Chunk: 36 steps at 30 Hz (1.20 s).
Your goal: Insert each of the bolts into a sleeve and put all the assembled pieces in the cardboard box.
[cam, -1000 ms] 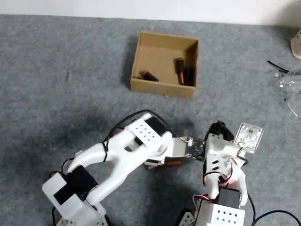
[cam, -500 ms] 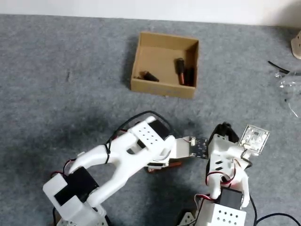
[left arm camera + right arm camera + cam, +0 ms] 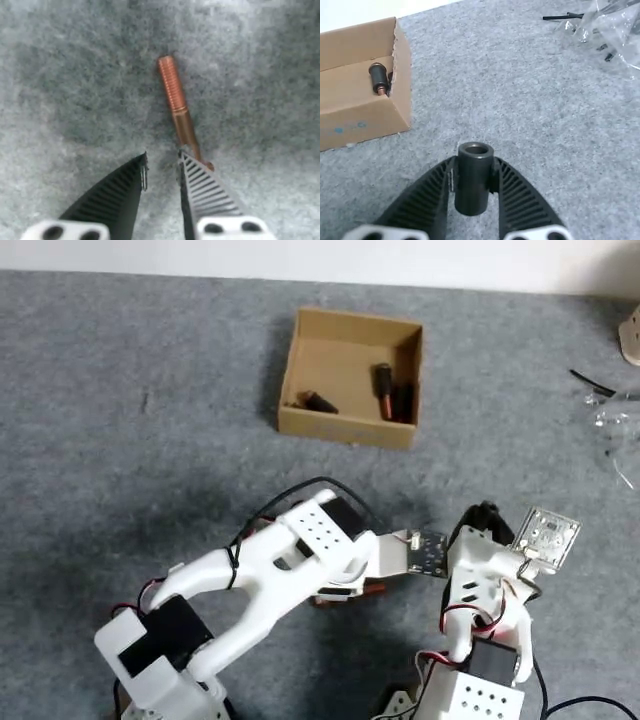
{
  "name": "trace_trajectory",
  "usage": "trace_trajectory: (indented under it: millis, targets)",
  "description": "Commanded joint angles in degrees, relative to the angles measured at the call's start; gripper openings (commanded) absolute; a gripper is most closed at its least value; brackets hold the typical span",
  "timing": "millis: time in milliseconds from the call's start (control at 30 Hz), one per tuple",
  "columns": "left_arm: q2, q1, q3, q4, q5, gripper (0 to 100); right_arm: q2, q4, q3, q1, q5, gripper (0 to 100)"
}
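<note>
L end effector sits low over the grey bench, fingers slightly spread w/ nothing btwn them. Copper bolt lies flat on bench, head end just beside one fingertip, threaded end pointing away. R end effector pinches dark sleeve upright, bore up. Cardboard box stands farther back, assembled pieces inside.

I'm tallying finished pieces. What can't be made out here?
- Box, high view: dark pieces by the right wall merge in shadow; count unclear.
- Bolt head, left wrist view: mostly behind the left hand.
- Box, right wrist view: cut by the edge; wall hides most contents.
</note>
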Motion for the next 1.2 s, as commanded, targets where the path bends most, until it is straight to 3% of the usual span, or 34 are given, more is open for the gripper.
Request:
trace_trajectory:
  millis: [0, 133, 400, 600, 767, 1167]
  targets:
    - [-0.6, 2.5, -1.9, -0.3, 0.3, 11, -1.3, -2.0, 3.1, -1.0, 0.6, 0.5]
    - [-0.6, 2.5, -2.7, 0.0, 0.3, 11, -1.3, -2.0, 3.2, -5.5, 0.7, 0.5]
    - [-0.6, 2.2, -4.2, 0.0, 0.4, 11, -1.3, -2.0, 5.2, -6.8, 2.4, 0.5]
    - [-0.6, -0.8, -3.0, -0.2, 0.4, 11, -1.3, -1.9, 4.9, -2.6, 3.1, 0.5]
    - [-0.6, -3.2, -3.0, -0.3, 0.3, 11, -1.3, -0.9, 4.8, 2.6, -1.5, 0.5]
    - [-0.6, -2.9, -2.7, 0.1, 0.4, 11, -1.3, -1.0, 4.6, 5.8, -1.8, 0.5]
